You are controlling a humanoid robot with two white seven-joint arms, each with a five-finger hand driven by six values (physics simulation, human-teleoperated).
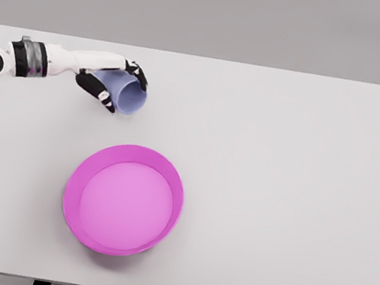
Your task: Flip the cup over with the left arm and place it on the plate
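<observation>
i have the left five-finger hand (116, 84) wrapped around the pale blue-violet plastic cup (127, 91), black-tipped fingers over the far side and thumb on the near side, so it's a side grasp on the wall, not the rim. that grip makes sense for a flip: holding the body lets the wrist roll it over. the cup is tilted on its side, one round end toward the camera and lower right; can't tell for sure if that end is the mouth or the base. it sits at the far left of the white table (280, 164), whether lifted or touching the surface i can't tell. the shallow magenta round plate (100, 164) is nearer me and a bit right, well apart from the cup and nothing in it. i judge the flip is midway and placing is not yet done. right arm doesn't show.
</observation>
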